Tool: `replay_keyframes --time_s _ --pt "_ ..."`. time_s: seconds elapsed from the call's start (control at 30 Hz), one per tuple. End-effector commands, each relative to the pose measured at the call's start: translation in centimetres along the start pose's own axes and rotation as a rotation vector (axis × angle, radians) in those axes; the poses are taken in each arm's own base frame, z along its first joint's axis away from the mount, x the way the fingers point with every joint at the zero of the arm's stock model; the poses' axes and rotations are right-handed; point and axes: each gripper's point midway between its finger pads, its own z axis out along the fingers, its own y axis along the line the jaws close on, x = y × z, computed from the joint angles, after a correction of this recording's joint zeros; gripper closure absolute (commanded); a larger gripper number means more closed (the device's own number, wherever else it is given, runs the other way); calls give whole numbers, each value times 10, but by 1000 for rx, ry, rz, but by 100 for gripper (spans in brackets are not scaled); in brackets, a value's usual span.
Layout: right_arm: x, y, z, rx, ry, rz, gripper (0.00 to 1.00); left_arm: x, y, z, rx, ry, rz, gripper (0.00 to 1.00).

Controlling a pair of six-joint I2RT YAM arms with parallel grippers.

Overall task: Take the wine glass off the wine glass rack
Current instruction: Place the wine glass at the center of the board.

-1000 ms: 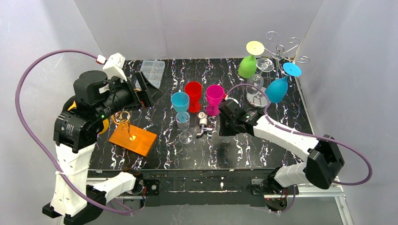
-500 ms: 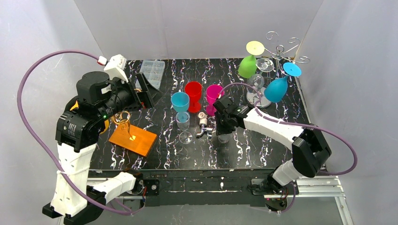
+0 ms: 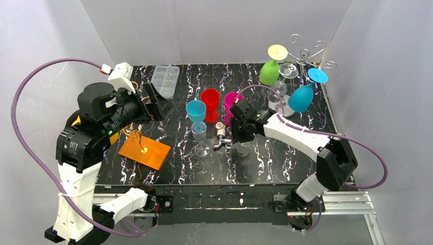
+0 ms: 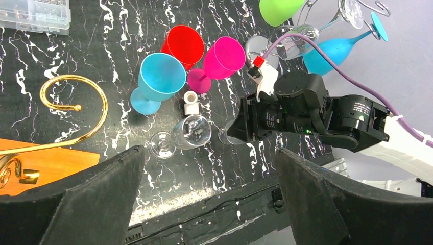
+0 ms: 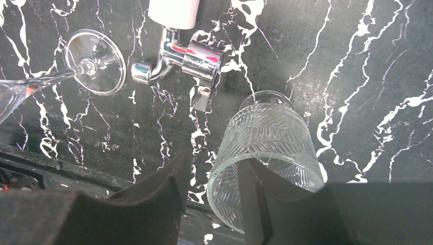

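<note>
The wire wine glass rack (image 3: 305,53) stands at the far right corner. A green glass (image 3: 269,73), a blue glass (image 3: 301,97) and clear glasses (image 3: 287,71) hang on it upside down; they also show in the left wrist view (image 4: 332,48). My right gripper (image 3: 239,133) is far from the rack, near mid-table. It straddles the rim of a clear ribbed tumbler (image 5: 270,132), one finger (image 5: 275,204) inside and one finger (image 5: 153,204) outside with a small gap. My left gripper (image 3: 153,99) is wide open and empty, high over the left side.
Red (image 3: 210,102), magenta (image 3: 233,104) and cyan (image 3: 195,111) cups stand mid-table. A clear wine glass (image 3: 200,135) stands beside a chrome tap fitting (image 3: 220,137). An orange board with a gold hook (image 3: 144,150) lies at the left, a clear plastic box (image 3: 166,79) at the back.
My right gripper has moved left and a little farther back, ending over the tumbler's left rim. My left arm has shifted slightly left.
</note>
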Motion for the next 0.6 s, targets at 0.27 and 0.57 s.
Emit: replay_keyframes --time_s 0.27,0.57 --pt "-27 4 -49 -17 -109 -1 41 0 10 -13 -54 -22 21 2" --pt "-40 12 -94 -82 -182 -6 36 -17 33 -34 -195 -107 60 2"
